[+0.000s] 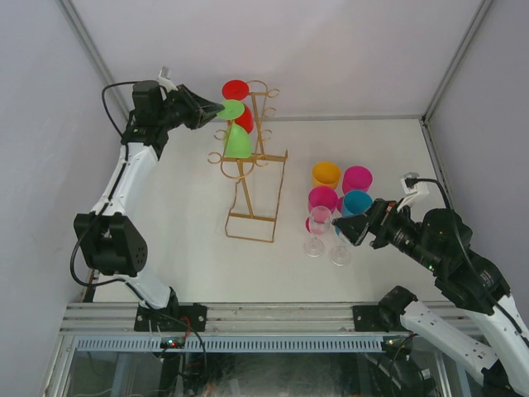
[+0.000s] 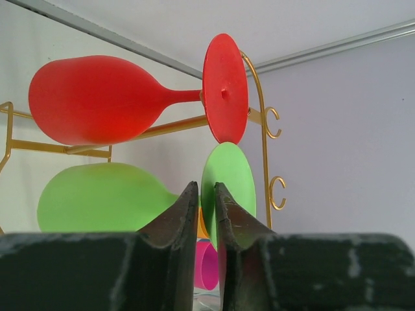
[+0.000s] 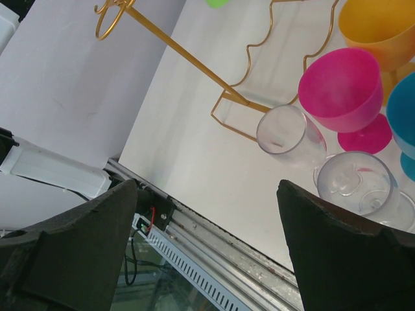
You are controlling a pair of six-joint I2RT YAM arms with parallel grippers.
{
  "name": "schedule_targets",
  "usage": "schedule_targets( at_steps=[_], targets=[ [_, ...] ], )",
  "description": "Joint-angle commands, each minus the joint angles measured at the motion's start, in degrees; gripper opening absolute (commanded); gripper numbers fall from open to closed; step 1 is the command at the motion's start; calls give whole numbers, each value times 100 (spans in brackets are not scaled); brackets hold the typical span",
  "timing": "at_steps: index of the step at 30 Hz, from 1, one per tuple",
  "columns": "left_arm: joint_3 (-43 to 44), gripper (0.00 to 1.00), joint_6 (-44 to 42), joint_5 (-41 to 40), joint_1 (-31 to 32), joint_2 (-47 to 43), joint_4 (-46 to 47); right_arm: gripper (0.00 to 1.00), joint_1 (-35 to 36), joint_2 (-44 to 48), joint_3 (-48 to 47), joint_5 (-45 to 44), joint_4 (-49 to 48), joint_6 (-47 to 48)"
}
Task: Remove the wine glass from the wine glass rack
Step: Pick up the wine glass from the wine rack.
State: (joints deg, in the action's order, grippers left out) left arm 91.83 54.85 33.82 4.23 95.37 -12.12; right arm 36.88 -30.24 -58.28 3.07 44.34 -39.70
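Observation:
The gold wire wine glass rack [image 1: 252, 190] stands left of the table's middle, and its post and hooks [image 2: 262, 129] show in the left wrist view. Two wine glasses hang on it sideways, a red one [image 2: 91, 97] above a green one [image 2: 97, 197]. My left gripper [image 1: 221, 108] is high at the rack's left side. Its jaws [image 2: 206, 188] stand narrow on either side of the rim of the green glass's foot [image 2: 230, 175]; a thin gap shows, and contact is not discernible. My right gripper [image 3: 206, 188] hangs open and empty near the table's front right [image 1: 337, 225].
Right of the rack stands a cluster of glasses: orange [image 1: 326, 174], pink [image 1: 357, 178], magenta [image 1: 322, 198], blue [image 1: 357, 202], and two clear ones [image 1: 316, 231] [image 1: 340, 252] just beside the right gripper. The metal rail [image 1: 273, 318] runs along the near edge.

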Motion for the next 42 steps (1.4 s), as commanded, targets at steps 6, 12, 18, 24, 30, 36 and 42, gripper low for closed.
schedule_targets(
  at_steps=[6, 12, 18, 24, 30, 36, 42],
  targets=[
    [68, 13, -194, -19, 34, -182, -147, 89, -23, -18, 1, 18, -66, -36],
    [97, 6, -152, -36, 33, -264, -159, 89, -23, -24, 1, 14, -76, -51],
    [78, 0, 213, 28, 29, -388, 116, 89, -23, -33, -1, 18, -67, -70],
    [165, 0, 613, 67, 25, -404, 368, 89, -23, -14, 1, 40, -79, -98],
    [46, 0, 956, 75, 21, -406, 723, 90, -23, 43, 2, 27, -42, -96],
    [25, 0, 954, -20, 13, -418, 689, 90, -22, 96, 0, -23, -15, -90],
    [-16, 0, 889, -207, -13, -477, 598, 90, -23, 92, 1, -39, -13, -77]
  ],
)
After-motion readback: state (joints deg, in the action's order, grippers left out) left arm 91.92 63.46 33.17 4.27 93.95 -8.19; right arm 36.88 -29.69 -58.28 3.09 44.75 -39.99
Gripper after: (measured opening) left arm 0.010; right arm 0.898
